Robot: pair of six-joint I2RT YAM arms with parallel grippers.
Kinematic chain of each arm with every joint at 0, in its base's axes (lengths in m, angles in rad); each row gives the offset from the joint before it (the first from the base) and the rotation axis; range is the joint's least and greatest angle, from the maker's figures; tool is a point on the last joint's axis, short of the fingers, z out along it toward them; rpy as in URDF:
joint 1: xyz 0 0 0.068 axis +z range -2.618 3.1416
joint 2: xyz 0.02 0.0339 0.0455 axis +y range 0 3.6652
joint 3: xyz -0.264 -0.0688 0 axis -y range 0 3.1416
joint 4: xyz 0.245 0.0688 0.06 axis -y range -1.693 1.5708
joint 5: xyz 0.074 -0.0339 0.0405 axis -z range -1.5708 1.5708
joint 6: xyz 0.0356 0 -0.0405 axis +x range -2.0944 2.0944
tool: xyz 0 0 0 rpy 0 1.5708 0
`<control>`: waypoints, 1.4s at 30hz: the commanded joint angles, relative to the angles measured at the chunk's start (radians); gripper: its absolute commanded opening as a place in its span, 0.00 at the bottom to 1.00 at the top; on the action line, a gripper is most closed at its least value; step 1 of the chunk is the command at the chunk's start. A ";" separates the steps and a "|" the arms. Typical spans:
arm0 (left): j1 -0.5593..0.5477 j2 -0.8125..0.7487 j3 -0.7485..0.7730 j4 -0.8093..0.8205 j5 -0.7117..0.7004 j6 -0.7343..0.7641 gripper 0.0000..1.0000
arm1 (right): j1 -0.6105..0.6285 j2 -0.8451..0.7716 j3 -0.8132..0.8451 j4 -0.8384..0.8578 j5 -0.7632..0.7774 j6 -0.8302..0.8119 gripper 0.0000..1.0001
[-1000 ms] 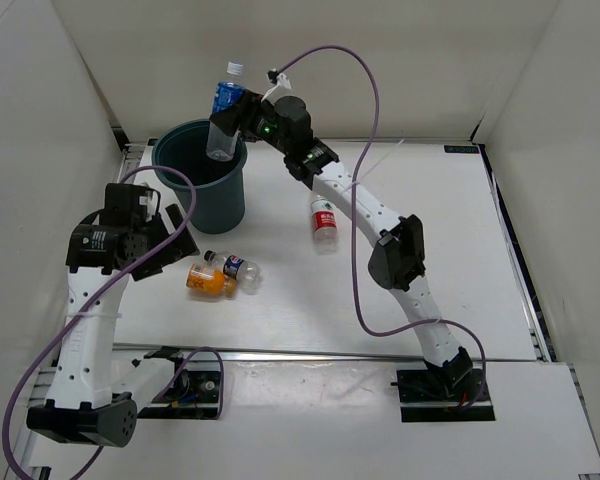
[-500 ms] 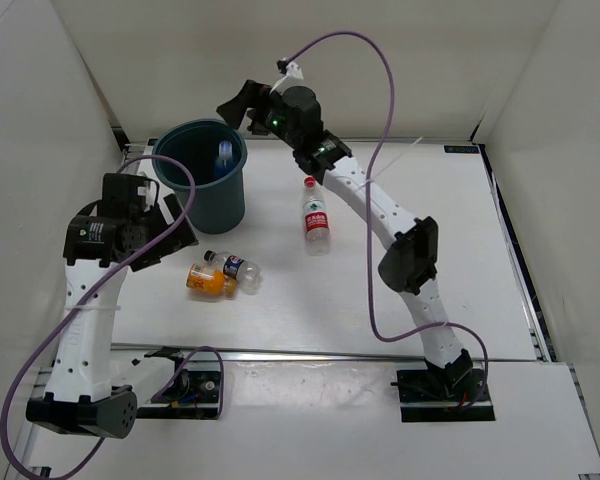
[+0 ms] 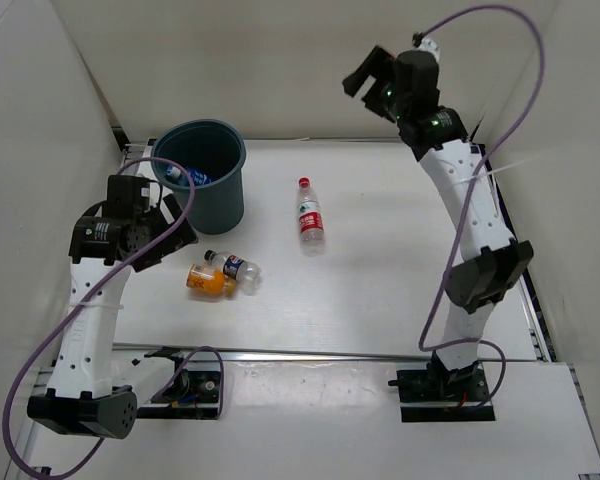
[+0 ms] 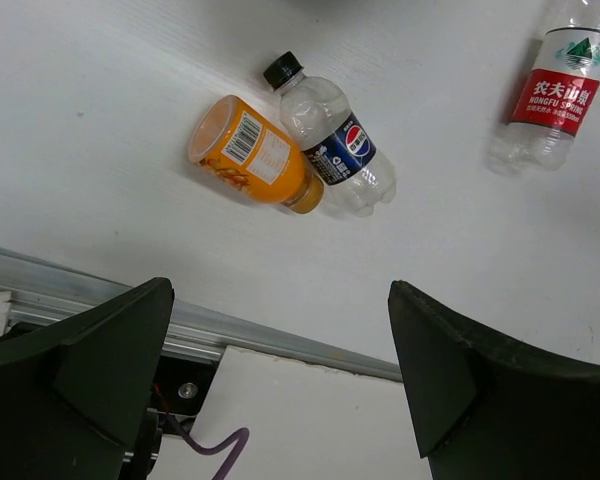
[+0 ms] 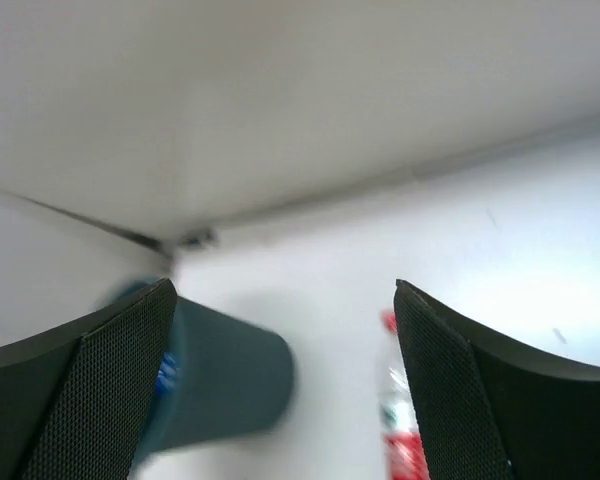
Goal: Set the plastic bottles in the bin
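Note:
The dark teal bin (image 3: 220, 205) stands at the back left, with a blue-label bottle (image 3: 194, 177) lying inside it. A clear bottle with red cap and red label (image 3: 309, 213) lies mid-table. An orange-filled bottle (image 3: 208, 281) and a small clear bottle with a dark label (image 3: 236, 267) lie side by side, touching, in front of the bin. My left gripper (image 3: 176, 236) hovers open just left of that pair, which shows in the left wrist view as orange bottle (image 4: 252, 157) and dark-label bottle (image 4: 332, 152). My right gripper (image 3: 366, 76) is open and empty, raised high at the back right.
White walls enclose the table on three sides. A metal rail (image 4: 280, 335) runs along the near edge. Purple cables (image 3: 170, 195) loop off both arms, the left one hanging by the bin. The right wrist view is blurred, showing the bin (image 5: 220, 385) and red-label bottle (image 5: 395, 430).
My right gripper opened and let the blue-label bottle drop into the bin, then swung up and far to the right. The left arm barely shifted.

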 commanded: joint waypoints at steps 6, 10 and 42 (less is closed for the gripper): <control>0.005 -0.028 -0.051 0.070 0.041 -0.028 1.00 | 0.033 0.309 0.041 -0.255 -0.242 -0.100 1.00; 0.006 -0.028 -0.038 0.060 0.030 -0.037 1.00 | 0.065 0.403 0.069 -0.268 -0.241 -0.163 1.00; 0.006 -0.067 -0.077 0.005 0.001 -0.101 1.00 | 0.091 0.518 0.095 -0.340 -0.372 -0.173 0.50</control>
